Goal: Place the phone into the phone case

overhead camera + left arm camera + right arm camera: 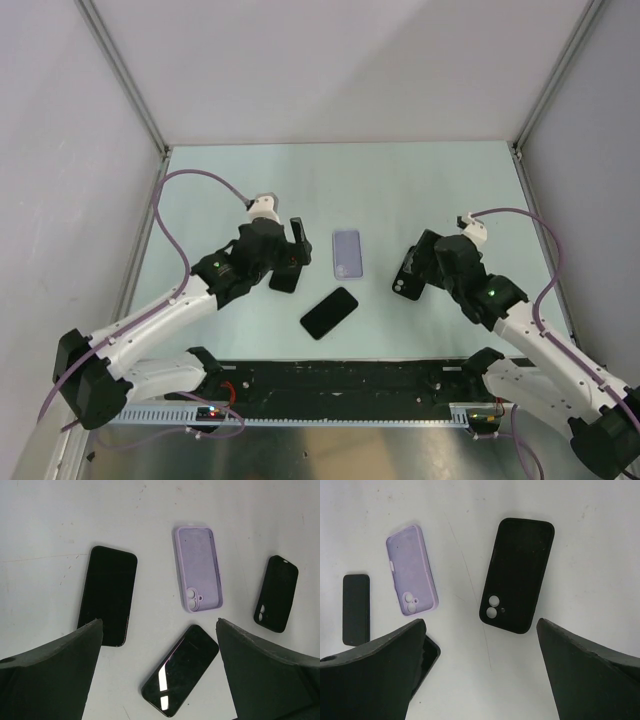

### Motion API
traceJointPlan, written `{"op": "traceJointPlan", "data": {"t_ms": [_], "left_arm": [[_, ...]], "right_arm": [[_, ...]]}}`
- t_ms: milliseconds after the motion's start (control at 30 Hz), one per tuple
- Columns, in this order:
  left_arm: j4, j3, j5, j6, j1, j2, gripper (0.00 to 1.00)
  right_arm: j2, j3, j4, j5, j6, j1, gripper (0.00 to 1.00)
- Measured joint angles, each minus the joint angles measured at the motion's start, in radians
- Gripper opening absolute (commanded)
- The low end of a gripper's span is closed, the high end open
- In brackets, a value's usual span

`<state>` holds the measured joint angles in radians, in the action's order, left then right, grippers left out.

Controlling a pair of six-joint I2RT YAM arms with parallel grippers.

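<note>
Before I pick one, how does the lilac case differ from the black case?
Colour: the lilac case is pale purple, the black case is matt black.
Place: in the top view the lilac case lies near the middle of the table, and the black case lies further right.
Pose: in that view the lilac case sits nearly square to the table edges, while the black case is slanted.
Both lie flat and empty, with their camera cutouts at the near end.

Top view: left black phone [284, 281] lies partly under the left jaws, and its outline merges with them. Left wrist view: that phone's lower corner is behind a finger [50, 675]. Right wrist view: tilted black phone [431, 657] is mostly behind a finger [370, 675], one end showing. In both wrist views the fingers are cut off by the bottom edge.
</note>
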<state>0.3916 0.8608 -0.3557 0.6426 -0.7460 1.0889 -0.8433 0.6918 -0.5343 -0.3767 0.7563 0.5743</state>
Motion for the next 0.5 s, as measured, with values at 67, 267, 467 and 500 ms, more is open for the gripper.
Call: {"op": "traceJointPlan", "data": {"t_ms": [67,267,467,500], "left_arm": [[0.002,0.000,0.003,-0.005,0.000,-0.001,0.98],[0.012,-0.002,0.023,-0.007,0.000,-0.039,0.98],[0.011,-0.012,0.058,-0.006,0.002,-0.067,0.98],[0.012,-0.018,0.066,-0.005,0.002,-0.067,0.98]], "right_arm": [[0.001,-0.002,-0.001,0.013,-0.004,-0.008,1.00],[-0.003,-0.003,-0.002,0.070,-0.021,-0.016,1.00],[-0.033,-0.004,-0.026,0.109,-0.024,-0.019,0.95],[-0.041,-0.004,-0.031,0.113,-0.023,-0.019,0.94]]}}
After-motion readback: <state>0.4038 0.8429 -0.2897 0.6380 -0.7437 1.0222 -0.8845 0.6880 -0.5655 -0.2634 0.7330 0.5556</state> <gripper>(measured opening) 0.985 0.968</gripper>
